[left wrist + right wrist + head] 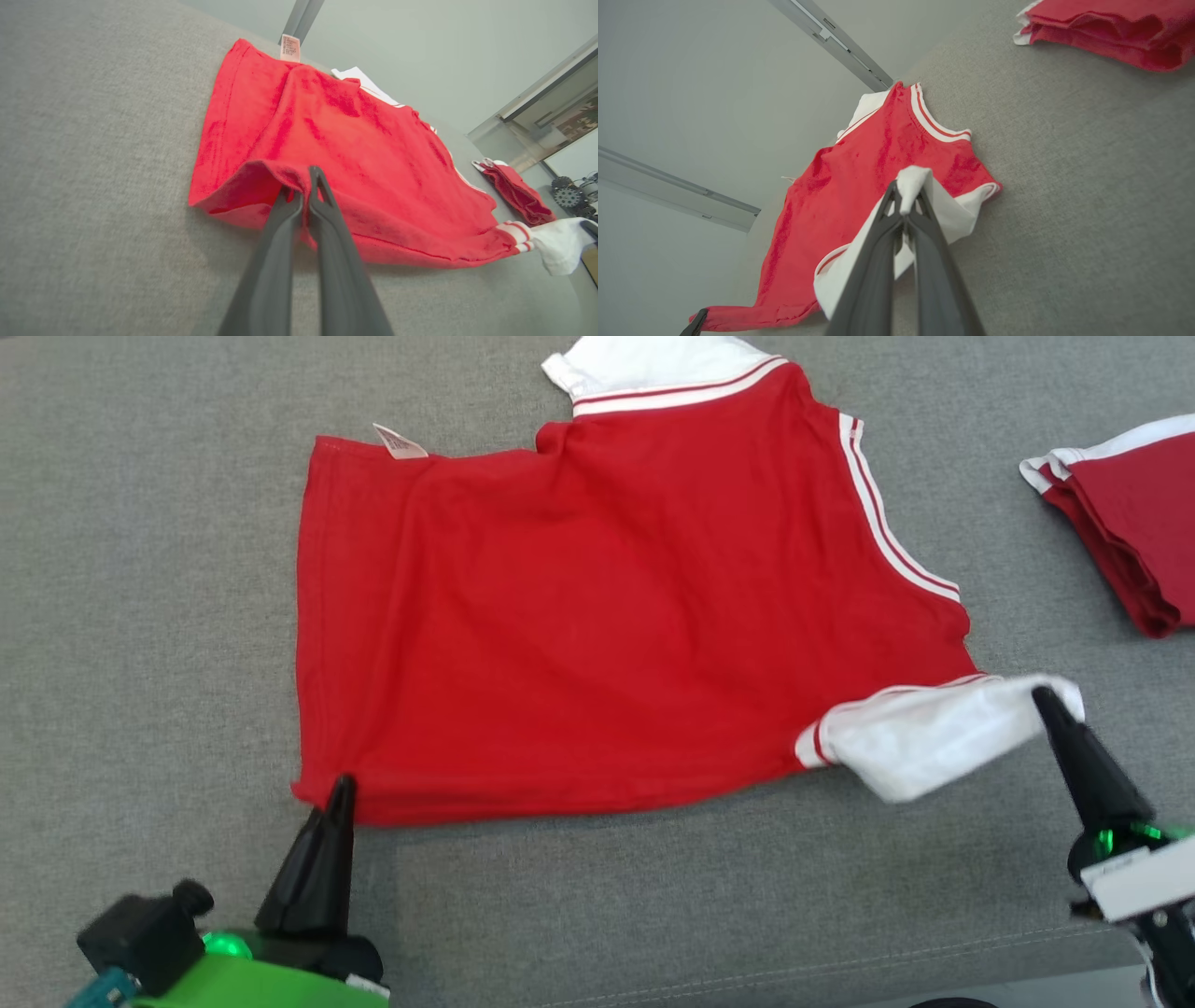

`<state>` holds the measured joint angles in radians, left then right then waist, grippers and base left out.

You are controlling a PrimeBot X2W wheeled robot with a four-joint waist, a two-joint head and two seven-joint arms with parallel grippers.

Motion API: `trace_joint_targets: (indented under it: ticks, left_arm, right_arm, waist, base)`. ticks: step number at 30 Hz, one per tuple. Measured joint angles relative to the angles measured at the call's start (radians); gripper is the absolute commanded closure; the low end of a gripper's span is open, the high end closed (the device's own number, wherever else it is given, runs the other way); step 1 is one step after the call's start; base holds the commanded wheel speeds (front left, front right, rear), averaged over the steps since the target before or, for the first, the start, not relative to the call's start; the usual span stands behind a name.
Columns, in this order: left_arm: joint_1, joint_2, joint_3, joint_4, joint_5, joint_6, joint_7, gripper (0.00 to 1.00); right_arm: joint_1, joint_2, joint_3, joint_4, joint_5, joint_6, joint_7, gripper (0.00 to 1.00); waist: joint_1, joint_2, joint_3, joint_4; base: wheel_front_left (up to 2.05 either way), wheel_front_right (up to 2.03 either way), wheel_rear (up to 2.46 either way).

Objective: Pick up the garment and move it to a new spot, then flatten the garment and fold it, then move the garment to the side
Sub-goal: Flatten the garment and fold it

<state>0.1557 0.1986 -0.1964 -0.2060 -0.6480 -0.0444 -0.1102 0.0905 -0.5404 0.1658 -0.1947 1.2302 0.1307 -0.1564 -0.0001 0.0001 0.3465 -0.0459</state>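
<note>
Red garment (607, 616) lies spread mid-frame on the grey surface (140, 663). Seven o'clock: left gripper (342, 786) pinched shut on its hem corner (313, 793). Four o'clock: right gripper (1046, 698) clamped on the white sleeve (924, 737). Two far-apart holds, likely for tugging it flat. A folded pile (1130, 541) sits at two o'clock, well apart.

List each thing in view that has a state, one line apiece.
red garment: spread on the grey surface, wrinkled, held at two points.
white sleeve: pulled out to the right, tip pinched.
left gripper: shut on the red garment's near hem corner.
right gripper: shut on the white sleeve.
second garment: folded, lying apart at the right, untouched.
label: sticking out from the far edge.
</note>
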Motion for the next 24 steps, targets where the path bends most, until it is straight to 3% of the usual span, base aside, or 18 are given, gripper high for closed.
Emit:
trace_joint_targets:
  ticks: [3,7,12,21,22,23,24]
  left_arm:
    - [-0.079,0.028,0.002,-0.081,-0.035,0.001,0.099,1.00]
    - [-0.213,0.045,0.013,-0.070,-0.057,0.040,0.214,1.00]
    - [-0.391,0.034,-0.004,0.103,-0.031,0.095,0.281,1.00]
    - [-0.587,-0.023,-0.072,0.396,0.016,0.087,0.289,1.00]
    - [-0.598,-0.025,-0.072,0.421,0.016,0.088,0.283,0.71]
    - [-0.609,-0.025,-0.072,0.446,0.019,0.088,0.272,0.42]
    - [-0.621,-0.025,-0.072,0.472,0.026,0.088,0.264,0.00]
  right_arm:
    - [-0.136,-0.016,-0.006,0.000,-0.021,0.000,0.080,1.00]
    - [-0.326,-0.016,-0.003,0.093,-0.088,0.000,0.206,1.00]
    - [-0.529,0.042,0.009,0.272,-0.181,0.000,0.331,1.00]
    - [-0.672,0.115,0.021,0.460,-0.312,0.000,0.391,1.00]
    - [-0.677,0.120,0.020,0.469,-0.320,0.000,0.385,0.93]
    - [-0.681,0.124,0.021,0.477,-0.325,0.000,0.383,0.64]
    - [-0.684,0.124,0.025,0.482,-0.340,0.000,0.376,0.00]
  waist:
    - [0.0000,0.0000,0.026,0.000]
    - [0.0000,0.0000,0.058,0.009]
    - [0.0000,0.0000,0.085,0.039]
    - [0.0000,0.0000,0.098,0.104]
    - [0.0001,0.0000,0.096,0.106]
    - [0.0000,0.0000,0.093,0.108]
    - [0.0001,0.0000,0.089,0.108]
  base:
    - [0.00,0.00,0.00]
    - [0.00,0.00,0.00]
    - [0.00,0.00,0.00]
    - [0.00,0.00,0.00]
    - [0.00,0.00,0.00]
    - [0.00,0.00,0.00]
    - [0.00,0.00,0.00]
